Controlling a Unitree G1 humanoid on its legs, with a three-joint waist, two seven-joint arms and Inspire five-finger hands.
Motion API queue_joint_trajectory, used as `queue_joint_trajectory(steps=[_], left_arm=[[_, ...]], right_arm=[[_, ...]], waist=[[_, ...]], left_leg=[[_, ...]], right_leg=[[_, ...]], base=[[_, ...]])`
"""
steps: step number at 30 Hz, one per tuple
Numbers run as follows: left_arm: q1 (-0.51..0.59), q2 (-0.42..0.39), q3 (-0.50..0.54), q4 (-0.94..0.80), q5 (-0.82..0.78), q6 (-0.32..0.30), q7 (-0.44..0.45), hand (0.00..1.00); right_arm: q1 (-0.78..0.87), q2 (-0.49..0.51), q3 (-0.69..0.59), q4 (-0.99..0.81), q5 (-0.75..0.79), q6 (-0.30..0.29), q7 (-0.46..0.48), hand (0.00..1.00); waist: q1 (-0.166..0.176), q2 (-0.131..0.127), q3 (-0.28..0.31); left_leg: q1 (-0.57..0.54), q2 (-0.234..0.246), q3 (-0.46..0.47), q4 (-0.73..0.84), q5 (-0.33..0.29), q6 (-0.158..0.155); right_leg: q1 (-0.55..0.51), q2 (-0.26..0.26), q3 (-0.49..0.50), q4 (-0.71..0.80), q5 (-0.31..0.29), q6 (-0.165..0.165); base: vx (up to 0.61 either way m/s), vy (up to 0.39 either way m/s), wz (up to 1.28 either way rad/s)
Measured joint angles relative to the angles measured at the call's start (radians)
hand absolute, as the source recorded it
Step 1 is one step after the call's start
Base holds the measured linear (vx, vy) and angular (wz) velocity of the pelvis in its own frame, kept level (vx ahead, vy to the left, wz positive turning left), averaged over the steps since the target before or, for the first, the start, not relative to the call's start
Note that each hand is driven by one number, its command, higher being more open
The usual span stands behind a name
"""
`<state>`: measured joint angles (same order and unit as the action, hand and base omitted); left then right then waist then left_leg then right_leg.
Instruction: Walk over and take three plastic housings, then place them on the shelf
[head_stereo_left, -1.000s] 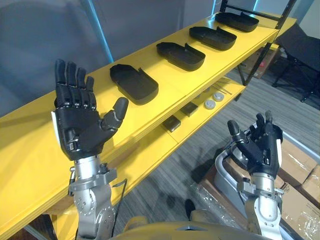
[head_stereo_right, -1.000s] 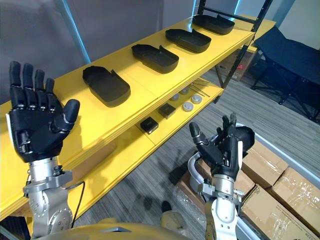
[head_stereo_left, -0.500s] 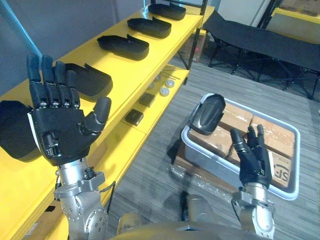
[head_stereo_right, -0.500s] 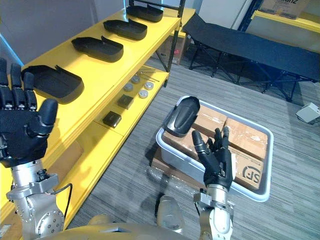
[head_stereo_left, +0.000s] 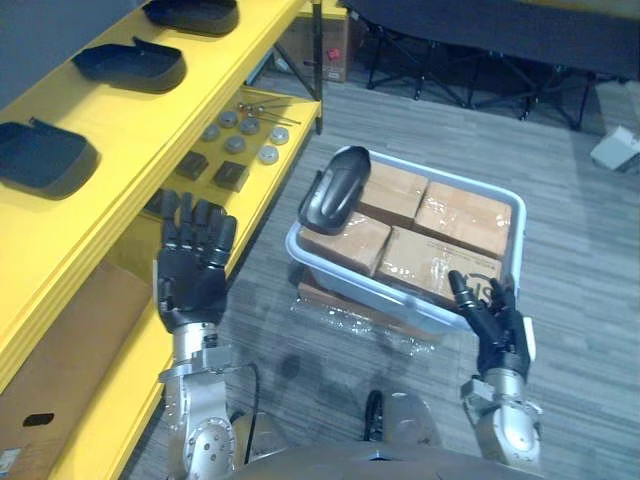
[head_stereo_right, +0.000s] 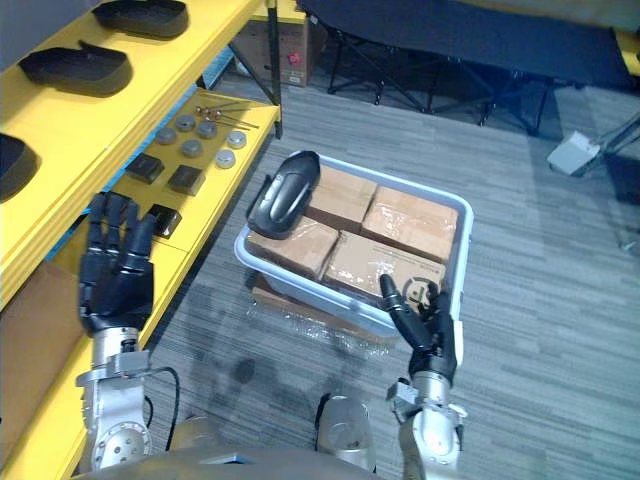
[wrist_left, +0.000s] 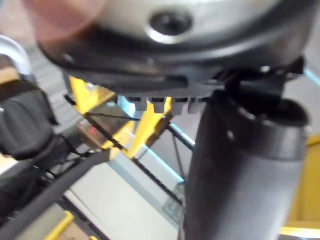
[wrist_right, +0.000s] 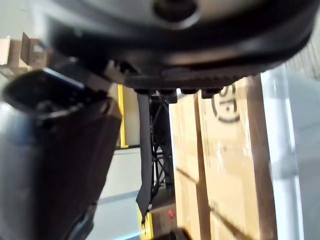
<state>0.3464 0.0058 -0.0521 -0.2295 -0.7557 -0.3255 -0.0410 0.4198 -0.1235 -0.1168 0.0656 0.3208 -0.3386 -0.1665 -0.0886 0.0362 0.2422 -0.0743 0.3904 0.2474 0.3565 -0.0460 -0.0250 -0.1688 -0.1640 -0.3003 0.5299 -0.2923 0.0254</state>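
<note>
Curved black plastic housing (head_stereo_left: 335, 188) rests on cardboard boxes (head_stereo_left: 455, 215) in grey bin (head_stereo_left: 345, 283).

Boxes (head_stereo_left: 455, 215) in bin (head_stereo_left: 347, 289), perhaps a cot (head_stereo_right: 450, 45)

A workshop storeroom: yellow shelving (head_stereo_left: 130, 120), crate (head_stereo_left: 345, 278) of cartons (head_stereo_left: 445, 215) (grey carpet (head_stereo_left: 570, 330)).

Grey ribbed carpet floor (head_stereo_left: 580, 250) covers the room. A yellow shelf unit (head_stereo_left: 150, 120) runs along the side from 9 to 11 o'clock. A black folding cot (head_stereo_right: 470, 45) stands at 12 to 1 o'clock, with a cardboard box (head_stereo_right: 288, 42) near it at 11.
</note>
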Motion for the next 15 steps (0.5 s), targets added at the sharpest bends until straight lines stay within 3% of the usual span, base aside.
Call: queue_joint_trajectory(steps=[3,5,7,8,12,15], left_arm=[[0.019,-0.003,-0.009,0.091,0.097,0.051,0.005,1.0],[0.066,-0.004,0.005,0.122,0.101,0.065,-0.004,1.0],[0.069,-0.001,0.043,0.185,0.168,0.084,0.012,1.0],[0.055,0.006,0.071,0.24,0.245,0.114,0.042,1.0],[0.005,0.05,0.091,0.459,0.469,0.207,0.164,1.0],[-0.011,0.065,0.093,0.523,0.54,0.227,0.225,1.0]], right_arm=[[0.024,-0.008,-0.081,0.001,0.01,0.0,0.015,1.0],[0.027,-0.036,-0.096,0.004,0.007,0.0,0.036,1.0],[0.012,-0.037,-0.099,0.022,-0.001,0.0,0.034,1.0],[-0.015,-0.04,-0.091,0.038,-0.003,0.01,0.029,1.0],[-0.172,-0.047,-0.053,0.148,-0.051,0.046,0.022,1.0],[-0.288,-0.089,-0.015,0.201,-0.082,0.067,0.003,1.0]], waist=[[0.001,0.028,-0.01],[0.017,0.041,-0.019],[0.035,0.046,-0.022],[0.037,0.049,-0.026],[0.063,0.032,-0.018],[0.087,0.013,0.004]], left_leg=[[-0.004,-0.099,-0.006,0.057,-0.077,-0.04],[0.01,-0.226,-0.036,-0.022,-0.125,-0.044],[0.055,-0.252,-0.035,-0.134,-0.115,-0.03],[0.071,-0.26,-0.042,-0.17,-0.114,-0.045],[0.037,-0.275,-0.022,-0.167,-0.101,-0.031],[0.004,-0.285,-0.023,-0.151,-0.096,-0.021]], right_leg=[[0.031,0.011,0.01,-0.089,0.047,-0.016],[0.049,0.037,0.039,-0.189,0.11,-0.018],[0.047,0.058,0.058,-0.201,0.123,-0.015],[0.042,0.063,0.064,-0.202,0.129,-0.008],[0.034,0.061,0.083,-0.287,0.204,0.011],[0.04,0.061,0.081,-0.359,0.261,0.02]], base=[[0.02,-0.153,-0.16],[0.03,-0.013,-0.43],[0.01,0.038,-0.36],[-0.02,0.059,-0.22],[-0.08,0.095,-0.17],[-0.1,0.071,0.01]])
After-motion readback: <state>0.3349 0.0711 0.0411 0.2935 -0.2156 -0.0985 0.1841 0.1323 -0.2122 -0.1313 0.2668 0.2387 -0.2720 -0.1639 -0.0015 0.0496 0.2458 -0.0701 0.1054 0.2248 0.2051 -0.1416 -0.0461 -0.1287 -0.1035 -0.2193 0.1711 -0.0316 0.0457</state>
